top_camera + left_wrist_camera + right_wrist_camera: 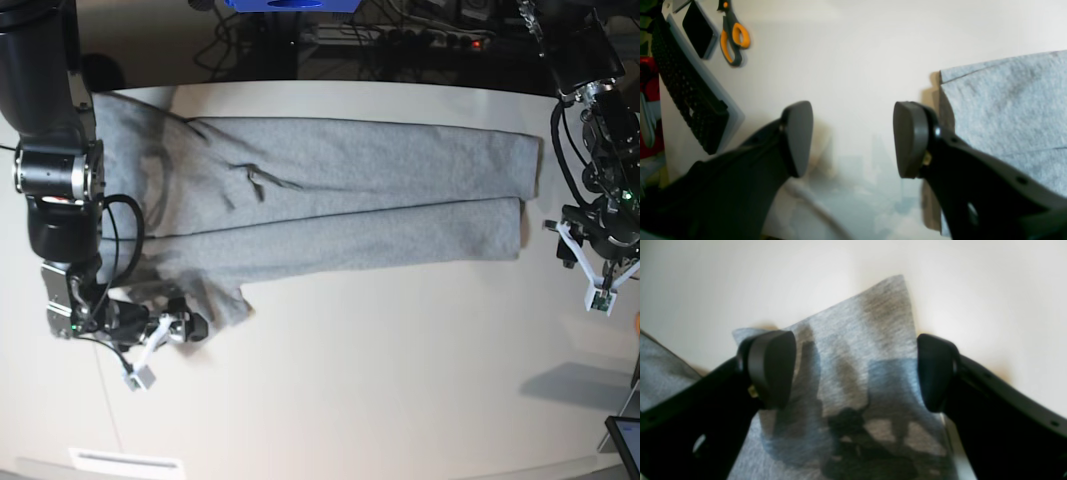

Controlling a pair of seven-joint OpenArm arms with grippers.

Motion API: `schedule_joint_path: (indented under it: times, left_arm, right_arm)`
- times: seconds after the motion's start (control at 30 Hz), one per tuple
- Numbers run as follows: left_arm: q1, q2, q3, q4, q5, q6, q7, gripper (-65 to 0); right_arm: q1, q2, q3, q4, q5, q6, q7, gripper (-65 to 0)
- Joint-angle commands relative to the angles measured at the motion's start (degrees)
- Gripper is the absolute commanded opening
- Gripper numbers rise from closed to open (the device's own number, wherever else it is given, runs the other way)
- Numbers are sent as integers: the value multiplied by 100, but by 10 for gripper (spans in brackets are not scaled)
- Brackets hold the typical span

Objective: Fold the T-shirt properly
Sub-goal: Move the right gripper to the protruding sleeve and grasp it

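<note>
1. White bench, seen from above, carrying everything.
2. Grey T-shirt spread lengthwise across the far half of the bench, long edge folded over, one sleeve jutting toward the near side.
3. Right pincer low over that sleeve, jaws wide apart on either side of the cloth, gripping nothing.
4. Left pincer poised above bare bench just beside the shirt's other end, jaws parted, empty.
5. Orange-handled scissors lying well apart from the shirt, near a black keyboard.
</note>
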Motion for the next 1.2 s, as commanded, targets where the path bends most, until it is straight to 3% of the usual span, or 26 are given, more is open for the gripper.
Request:
schedule_joint_path:
  times: [0.0, 0.27, 0.33, 0.5, 0.67, 1.03, 1.17]
  left_arm:
    - [-89, -135, -33, 87, 1, 29, -77, -272]
    - [-89, -135, -33, 87, 1, 29, -77, -272]
    - [-89, -135, -33, 87, 10, 29, -77, -272]
    - [-89, -135, -33, 78, 10, 29, -77, -272]
    - [-89, -135, -33, 78, 10, 29, -77, -272]
    - [-89, -126, -6, 78, 10, 29, -77, -272]
    - [-124, -126, 11, 69, 10, 29, -77, -272]
  right_arm:
    - [155, 24, 4, 64, -13, -7, -78, -120]
    - [111, -152, -5, 64, -13, -7, -87, -123]
    - [102, -178, -5, 64, -22, -7, -87, -151]
    - [102, -187, -5, 64, -22, -7, -60, -357]
    - [102, -187, -5, 64, -22, -7, -51, -649]
    - [102, -143, 4, 126, -13, -7, -333, -650]
    - [-232, -143, 4, 864, -13, -7, -623, -650]
